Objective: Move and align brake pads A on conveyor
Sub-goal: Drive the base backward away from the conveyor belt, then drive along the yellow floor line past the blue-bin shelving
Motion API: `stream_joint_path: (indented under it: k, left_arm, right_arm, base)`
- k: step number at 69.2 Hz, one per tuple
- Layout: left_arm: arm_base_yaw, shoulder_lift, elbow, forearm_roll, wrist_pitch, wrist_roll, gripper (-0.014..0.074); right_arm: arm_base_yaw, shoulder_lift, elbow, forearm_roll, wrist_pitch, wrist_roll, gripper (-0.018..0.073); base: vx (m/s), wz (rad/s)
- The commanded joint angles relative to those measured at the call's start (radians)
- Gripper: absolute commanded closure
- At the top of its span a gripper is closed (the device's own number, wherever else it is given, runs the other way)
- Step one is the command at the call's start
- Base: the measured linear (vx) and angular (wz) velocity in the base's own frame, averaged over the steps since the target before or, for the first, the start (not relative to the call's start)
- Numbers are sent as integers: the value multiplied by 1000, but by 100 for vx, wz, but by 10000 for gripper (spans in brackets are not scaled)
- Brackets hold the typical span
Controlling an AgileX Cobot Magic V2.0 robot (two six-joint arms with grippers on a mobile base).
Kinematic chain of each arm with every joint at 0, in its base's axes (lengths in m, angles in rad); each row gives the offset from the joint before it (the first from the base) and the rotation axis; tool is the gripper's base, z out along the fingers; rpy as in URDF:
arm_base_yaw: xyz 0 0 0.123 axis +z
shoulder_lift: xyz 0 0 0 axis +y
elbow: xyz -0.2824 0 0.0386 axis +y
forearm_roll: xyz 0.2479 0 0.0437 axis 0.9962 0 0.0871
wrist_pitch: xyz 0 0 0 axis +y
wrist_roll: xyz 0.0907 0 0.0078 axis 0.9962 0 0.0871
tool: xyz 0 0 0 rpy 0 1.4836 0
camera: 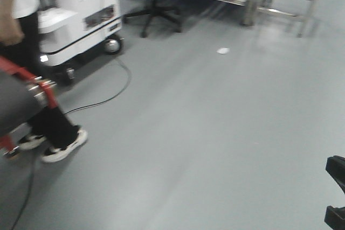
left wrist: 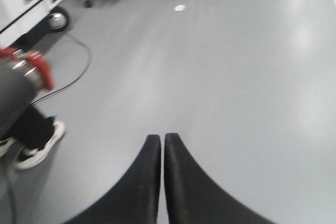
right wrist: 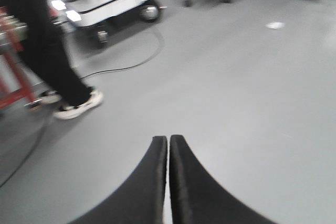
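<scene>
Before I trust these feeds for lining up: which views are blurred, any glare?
Front view: blurred all over, the conveyor end and shoes soft. Left wrist view: left gripper crisp-edged, pale glare on the floor. Right wrist view: person's legs smeared, right gripper slightly soft.

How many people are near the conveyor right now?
1. A person in black trousers stands at the left, right beside the end of the conveyor. Only part of the room shows, so others may be out of view.
</scene>
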Motion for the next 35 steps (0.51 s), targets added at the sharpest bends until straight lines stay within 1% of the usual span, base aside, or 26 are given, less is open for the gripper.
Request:
stream_joint_path:
  k: [1,24,35]
  left_arm:
    - [-5,6,-26,-4,-63,-4,603]
    - [-5,6,-26,-4,-63,-4,603]
    - [-5,6,-26,-4,-63,-4,603]
  right_arm:
    - [-3,2,-30,-10,-64,-12,569]
    - [-3,2,-30,-10,-64,-12,569]
    - [-3,2,-30,-10,-64,-12,569]
  base:
    - [20,-77]
    - [21,-81]
    - [24,-70]
